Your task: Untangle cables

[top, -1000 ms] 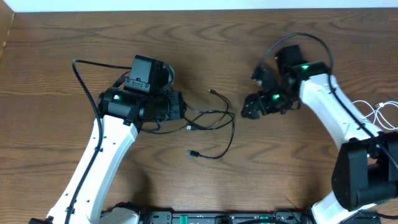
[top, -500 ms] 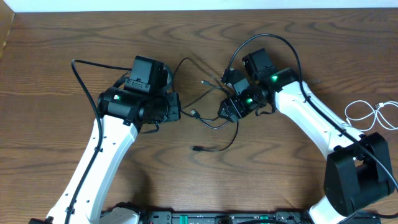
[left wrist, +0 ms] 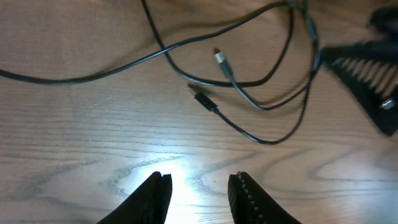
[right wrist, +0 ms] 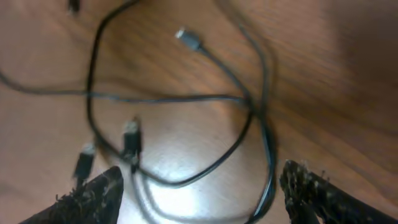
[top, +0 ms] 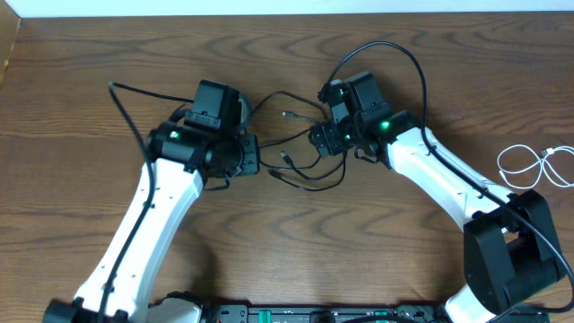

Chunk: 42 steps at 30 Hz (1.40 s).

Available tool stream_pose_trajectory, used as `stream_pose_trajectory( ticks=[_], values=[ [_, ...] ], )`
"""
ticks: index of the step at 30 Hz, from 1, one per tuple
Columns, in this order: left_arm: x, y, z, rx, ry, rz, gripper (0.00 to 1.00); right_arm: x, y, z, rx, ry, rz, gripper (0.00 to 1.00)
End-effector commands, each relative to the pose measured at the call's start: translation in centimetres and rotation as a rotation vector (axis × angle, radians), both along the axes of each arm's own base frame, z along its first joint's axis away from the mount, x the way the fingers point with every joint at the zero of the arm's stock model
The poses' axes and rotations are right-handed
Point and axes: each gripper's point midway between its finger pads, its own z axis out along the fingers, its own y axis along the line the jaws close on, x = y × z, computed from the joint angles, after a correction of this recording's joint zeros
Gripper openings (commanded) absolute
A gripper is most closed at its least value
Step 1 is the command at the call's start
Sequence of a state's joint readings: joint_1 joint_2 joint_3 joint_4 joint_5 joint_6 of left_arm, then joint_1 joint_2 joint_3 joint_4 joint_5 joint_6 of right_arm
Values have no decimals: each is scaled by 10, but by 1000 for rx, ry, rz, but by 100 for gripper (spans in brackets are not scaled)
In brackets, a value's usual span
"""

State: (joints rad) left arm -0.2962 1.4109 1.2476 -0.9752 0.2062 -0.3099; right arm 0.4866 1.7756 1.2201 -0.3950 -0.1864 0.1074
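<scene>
Our right gripper point(right wrist: 202, 186) is wide open and empty above the black cables point(right wrist: 252, 106); left gripper point(left wrist: 199, 182) narrowly open, also empty; we should pinch one strand only.

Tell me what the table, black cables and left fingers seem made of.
Table: wood or wood-look laminate, brown grain, slight sheen where the light glares.
Black cables: flexible rubbery or plastic jacket, matte; one plug tip looks silvery, likely metal.
Left fingers: black, probably hard plastic, with ribbed inner faces.
</scene>
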Motion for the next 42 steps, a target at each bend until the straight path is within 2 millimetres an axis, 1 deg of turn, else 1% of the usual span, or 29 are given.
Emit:
stream_pose_trajectory(
  ticks=[1, 3, 6, 8, 11, 13, 15, 16, 18, 22, 23, 27, 31, 33, 35, 37, 39, 40, 42],
  values=[
    [-1, 5, -32, 52, 93, 0, 36, 9, -7, -3, -11, -43, -87, 77],
    [0, 5, -43, 62, 128, 0, 36, 11, -6, -3, -5, -54, -87, 76],
    [0, 4, -53, 73, 163, -1, 36, 8, -8, -13, -18, -23, -90, 76],
    [1, 4, -57, 75, 172, -1, 36, -5, -10, -32, -39, 64, -91, 76],
    [1, 4, -57, 76, 171, -1, 36, -23, -13, -51, -57, 166, -90, 73],
    [2, 4, -57, 74, 167, -1, 36, -30, -18, -60, -70, 226, -139, 68],
    [2, 4, -57, 74, 167, -1, 36, -35, -32, -69, -108, 277, -255, 66],
    [2, 4, -57, 74, 168, -1, 36, -37, -36, -72, -115, 292, -293, 66],
    [2, 4, -57, 74, 167, -1, 36, -41, -36, -75, -102, 328, -351, 62],
    [2, 4, -57, 74, 168, -1, 36, -43, -35, -76, -81, 355, -415, 45],
    [2, 4, -57, 73, 168, 2, 36, -43, -38, -77, -79, 362, -462, 42],
    [2, 4, -57, 72, 170, 5, 36, -45, -43, -84, -84, 364, -559, 41],
    [2, 4, -57, 72, 170, 5, 36, -45, -40, -94, -87, 364, -557, 41],
    [1, 4, -57, 72, 170, 5, 36, -41, -33, -99, -75, 351, -546, 41],
    [1, 4, -57, 72, 170, 5, 36, -41, -32, -102, -76, 351, -545, 33],
    [1, 4, -57, 72, 170, 5, 36, -43, -32, -105, -84, 358, -542, 21],
    [1, 4, -57, 72, 170, 5, 36, -45, -32, -106, -92, 365, -542, 14],
    [1, 4, -57, 72, 170, 5, 36, -47, -34, -107, -99, 371, -543, 9],
    [1, 4, -57, 72, 170, 5, 36, -50, -35, -108, -109, 382, -543, 1]
  ],
)
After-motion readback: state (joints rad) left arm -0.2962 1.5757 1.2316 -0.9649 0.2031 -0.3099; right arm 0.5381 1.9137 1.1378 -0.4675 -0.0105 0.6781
